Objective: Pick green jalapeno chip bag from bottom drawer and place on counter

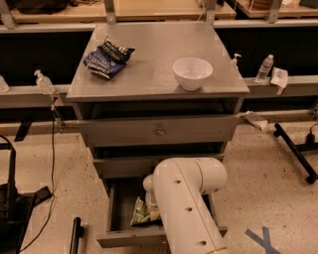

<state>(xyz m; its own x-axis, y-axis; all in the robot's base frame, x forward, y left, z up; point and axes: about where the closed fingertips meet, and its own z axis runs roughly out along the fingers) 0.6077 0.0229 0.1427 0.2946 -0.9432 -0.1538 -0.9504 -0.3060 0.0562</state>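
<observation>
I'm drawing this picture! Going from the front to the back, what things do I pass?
First the bottom drawer, holding the green jalapeno chip bag with the tool beside it under the arm → round drawer knob → white bowl on the counter → wooden bench.

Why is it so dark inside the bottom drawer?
Camera view: light falls from above, so the counter looks bright, with a soft shadow under the white bowl; the bottom drawer is dim, probably shaded by the white arm, which half hides the green jalapeno chip bag; the gripper is partly hidden behind that arm, down in the drawer.
</observation>
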